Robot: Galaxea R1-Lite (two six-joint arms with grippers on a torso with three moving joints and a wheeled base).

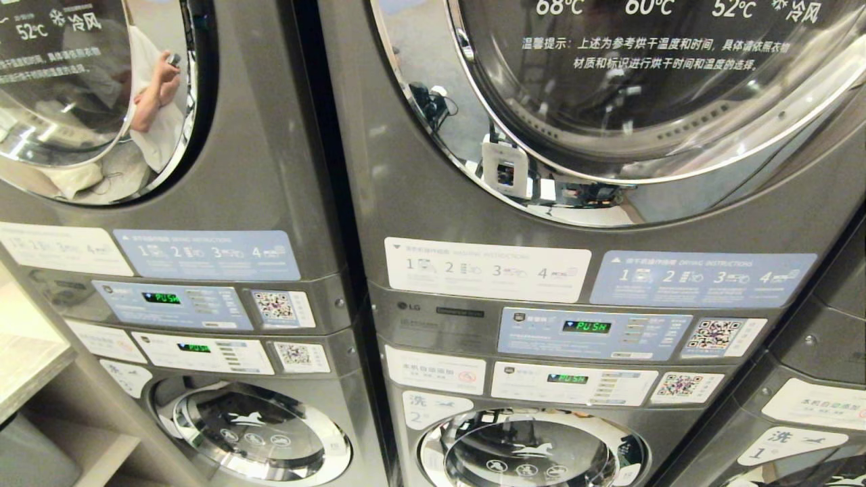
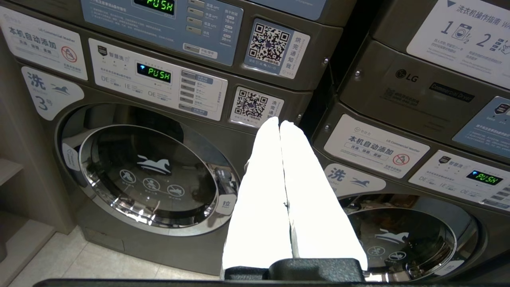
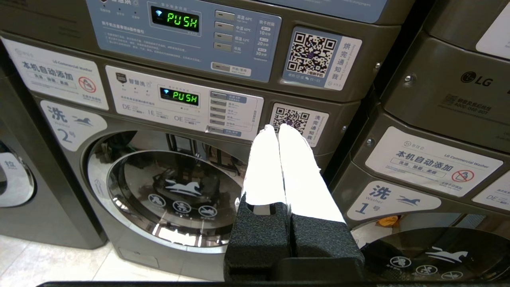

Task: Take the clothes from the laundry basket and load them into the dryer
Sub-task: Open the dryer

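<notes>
- Left gripper (image 2: 279, 124) hangs in front of the stacked machines, white fingers pressed together, nothing between them.
- Right gripper (image 3: 277, 128) likewise: jaws closed tight, empty.
- Neither arm shows in the head view.
- Dryer door (image 1: 643, 88) fills the top of that view, closed, its upper part cut off.
- Laundry basket and clothes: out of sight in every view.
- A person's arm (image 1: 152, 95) reflects in the neighbouring door glass (image 1: 88, 101).

A: What carries everything here?
B: A pale tiled floor (image 3: 59, 263); the grey metal stacked laundry machines (image 3: 191, 131) stand directly on it.
A: Anything beside them?
B: A light wooden shelf unit (image 1: 40, 379), at the left.
</notes>
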